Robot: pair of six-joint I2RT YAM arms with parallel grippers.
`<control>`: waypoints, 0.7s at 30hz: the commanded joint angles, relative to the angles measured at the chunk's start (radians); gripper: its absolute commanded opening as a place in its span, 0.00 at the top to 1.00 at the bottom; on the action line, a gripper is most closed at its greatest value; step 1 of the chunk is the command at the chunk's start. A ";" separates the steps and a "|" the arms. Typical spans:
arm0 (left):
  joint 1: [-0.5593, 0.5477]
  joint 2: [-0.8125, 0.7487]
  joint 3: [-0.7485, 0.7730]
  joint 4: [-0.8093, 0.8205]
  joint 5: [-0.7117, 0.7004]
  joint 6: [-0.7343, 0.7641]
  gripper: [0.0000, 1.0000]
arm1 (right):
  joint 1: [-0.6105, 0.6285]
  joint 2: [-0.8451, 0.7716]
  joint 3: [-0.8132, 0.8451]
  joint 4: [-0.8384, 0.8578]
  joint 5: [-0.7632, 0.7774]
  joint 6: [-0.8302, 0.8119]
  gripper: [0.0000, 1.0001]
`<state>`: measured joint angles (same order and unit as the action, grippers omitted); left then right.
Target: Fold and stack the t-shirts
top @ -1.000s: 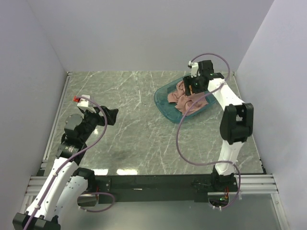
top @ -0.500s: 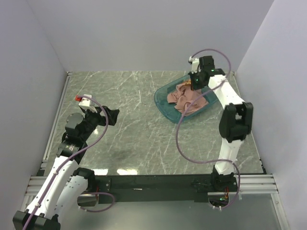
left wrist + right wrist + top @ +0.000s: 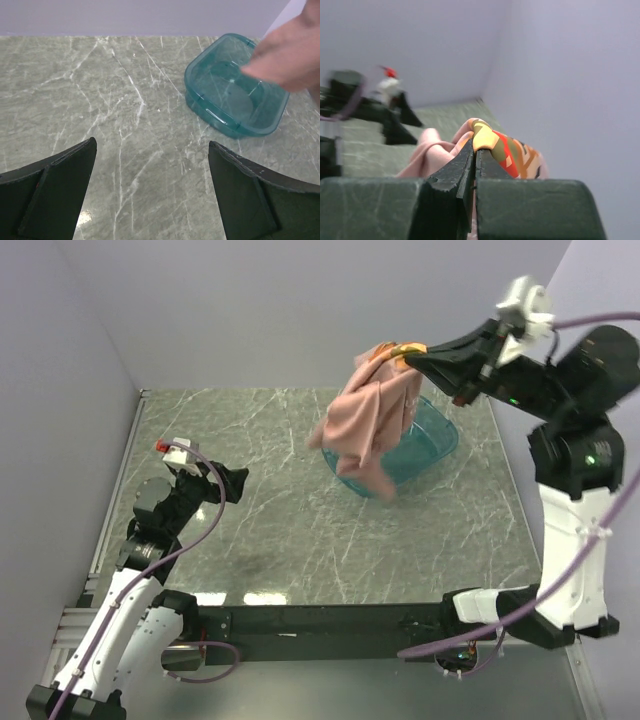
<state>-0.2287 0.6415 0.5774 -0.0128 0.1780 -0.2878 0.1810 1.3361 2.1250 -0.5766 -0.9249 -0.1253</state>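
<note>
A dusty-pink t-shirt (image 3: 368, 420) hangs in the air above the teal bin (image 3: 425, 445), bunched and drooping. My right gripper (image 3: 410, 355) is shut on its top fold, high up at the back right. In the right wrist view the jaws pinch the t-shirt (image 3: 435, 152) where its yellow, red and green print (image 3: 505, 147) shows. My left gripper (image 3: 232, 483) stands open over the left part of the table with nothing between its fingers (image 3: 55, 192). In the left wrist view the blurred t-shirt (image 3: 287, 62) hangs over the bin (image 3: 220, 97).
The teal plastic bin shows no cloth inside and stands at the back right of the marble table (image 3: 280, 510). Grey walls close the back and both sides. A black rail (image 3: 320, 620) runs along the near edge.
My right gripper shut on the t-shirt in the bin and swung up and to the right, lifting the shirt clear. The left arm has barely moved.
</note>
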 commanded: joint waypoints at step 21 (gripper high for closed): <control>-0.001 -0.066 0.033 0.020 -0.091 0.033 0.01 | 0.301 -0.116 -0.674 0.017 0.130 -0.216 1.00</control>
<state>-0.2287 0.5858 0.5774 -0.0124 0.0841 -0.2707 0.4782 1.2907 1.5009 -0.6029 -0.8619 -0.2260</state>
